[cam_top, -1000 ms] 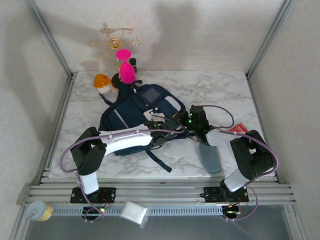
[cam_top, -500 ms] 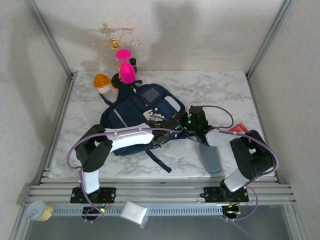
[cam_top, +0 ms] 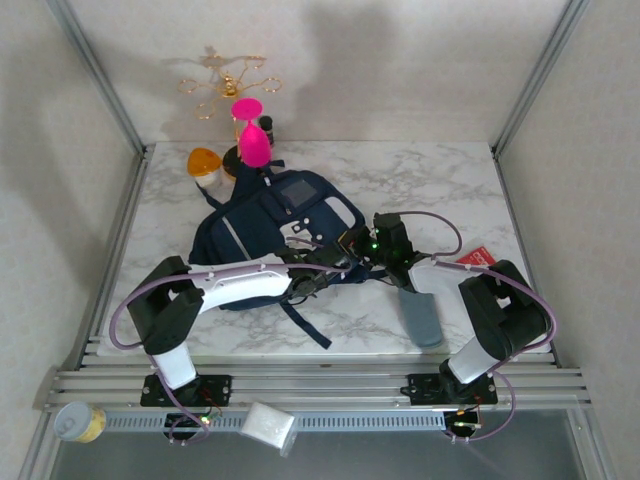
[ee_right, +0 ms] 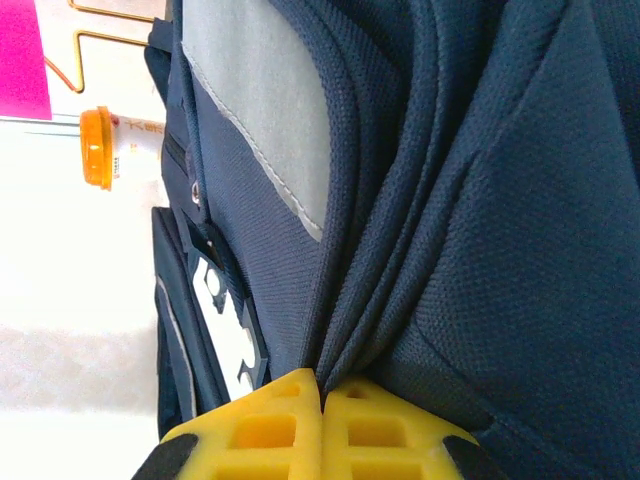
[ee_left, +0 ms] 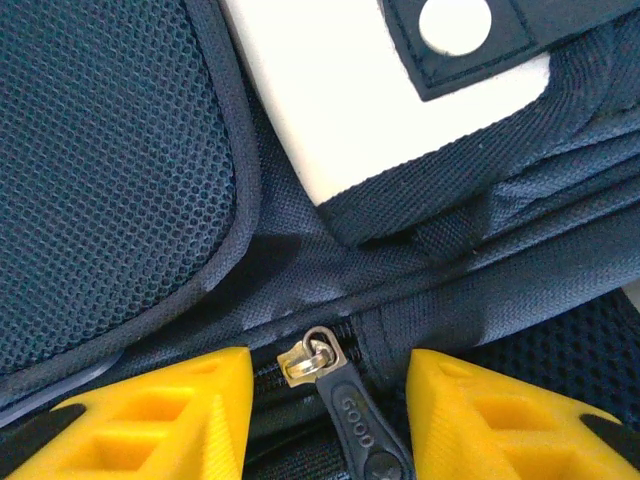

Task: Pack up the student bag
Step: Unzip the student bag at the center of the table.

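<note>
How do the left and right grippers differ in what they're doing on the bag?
The left gripper has its jaws apart, while the right gripper is pinched shut. The left straddles the zipper pull without gripping it; the right clamps a fold of the student bag. Both are at the bag.

Table (cam_top: 440, 180): white marble top
Gold wire stand (cam_top: 225, 85): back left, near the table's far edge
Pink piece (cam_top: 250, 135): upright before the stand (its make is unclear)
Orange-lidded jar (cam_top: 205, 165): back left corner
Grey pouch (cam_top: 420, 318): flat, front right
Red packet (cam_top: 478, 256): right side
White packet (cam_top: 268, 425): near rail
</note>
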